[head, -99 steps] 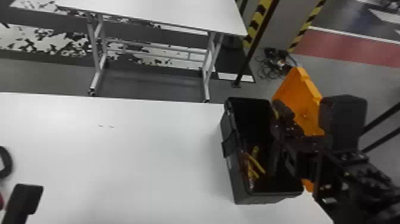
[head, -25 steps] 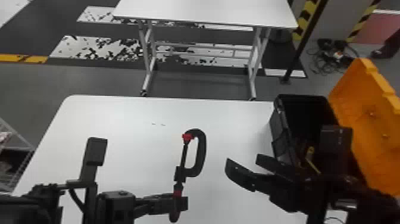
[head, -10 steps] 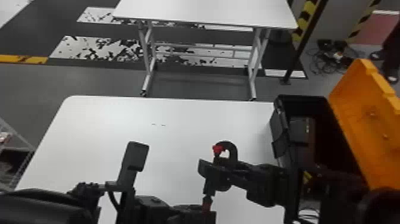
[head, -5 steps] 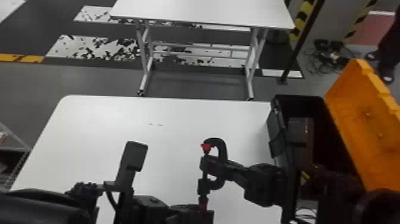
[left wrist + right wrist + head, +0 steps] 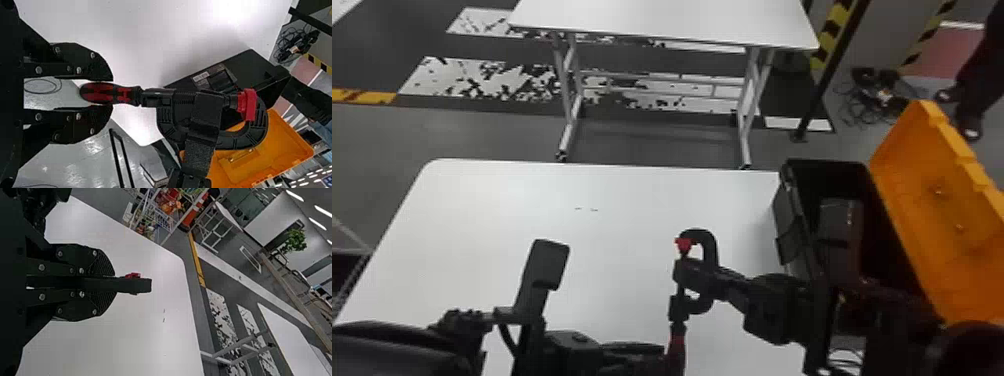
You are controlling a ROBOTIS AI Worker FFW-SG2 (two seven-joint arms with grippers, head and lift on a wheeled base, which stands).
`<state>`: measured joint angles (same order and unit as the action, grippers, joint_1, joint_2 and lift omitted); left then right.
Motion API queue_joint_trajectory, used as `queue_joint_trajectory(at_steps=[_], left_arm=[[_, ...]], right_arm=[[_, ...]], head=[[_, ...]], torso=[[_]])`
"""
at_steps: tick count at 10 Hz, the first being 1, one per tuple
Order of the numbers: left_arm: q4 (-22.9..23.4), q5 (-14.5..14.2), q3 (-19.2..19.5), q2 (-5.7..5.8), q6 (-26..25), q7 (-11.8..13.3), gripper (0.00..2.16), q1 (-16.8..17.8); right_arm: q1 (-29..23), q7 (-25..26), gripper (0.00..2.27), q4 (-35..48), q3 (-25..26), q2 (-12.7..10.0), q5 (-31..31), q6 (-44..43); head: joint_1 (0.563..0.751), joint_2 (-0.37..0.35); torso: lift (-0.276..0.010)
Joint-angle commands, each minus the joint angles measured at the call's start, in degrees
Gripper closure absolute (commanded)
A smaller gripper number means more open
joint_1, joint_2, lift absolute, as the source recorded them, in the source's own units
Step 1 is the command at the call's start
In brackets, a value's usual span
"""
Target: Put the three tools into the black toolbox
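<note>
I have both hands on the same tool, a black clamp with a red-and-black handle, just below the middle of the frame. My left hand, at the bottom centre, has its fingers closed around that handle; in its wrist view I can see the left hand with one finger against each side of the grip. My right hand, coming in from the lower right, pinches the clamp's curved frame, and its wrist view shows the right hand narrowed to the thickness of that frame. The curved end with its red cap points up the frame, the handle toward the bottom edge. The clamp is outside the black toolbox, between it and my left arm. The toolbox sits on the right of the frame, at the right end of the white tabletop, its orange lid wide open on the far right. Another white table stands at the top centre, and loose cables lie on the floor at the upper right.
</note>
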<state>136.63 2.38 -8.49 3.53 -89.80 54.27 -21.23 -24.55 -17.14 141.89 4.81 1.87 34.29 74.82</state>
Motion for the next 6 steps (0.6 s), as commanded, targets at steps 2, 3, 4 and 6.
queue_joint_trajectory(at_steps=[2, 3, 4, 6], left_arm=[[0.1, -0.5, 2.2, -0.01, -0.2, -0.7, 0.03, -0.9], [0.1, -1.2, 4.5, -0.01, -0.2, -0.7, 0.03, -2.1], [0.0, -1.5, 6.1, -0.01, -0.2, -0.7, 0.03, -3.0], [-0.6, -2.1, 9.3, 0.08, -0.2, -0.6, 0.03, -5.0]], right_arm=[[-0.1, 1.1, 2.24, 1.0, 1.5, 0.1, -1.4, -1.0], [-0.1, 1.9, 2.24, 2.3, 3.7, 0.5, -1.6, -1.2], [-0.1, 3.0, 2.24, 4.1, 6.2, 1.0, -1.5, -1.4], [-0.7, 6.2, 2.24, 8.1, 12.2, 5.1, -1.9, -2.4]], head=[[0.695, -0.078], [0.695, -0.08], [0.695, -0.09], [0.695, -0.142]], torso=[[-0.051], [-0.051], [-0.051], [-0.051]])
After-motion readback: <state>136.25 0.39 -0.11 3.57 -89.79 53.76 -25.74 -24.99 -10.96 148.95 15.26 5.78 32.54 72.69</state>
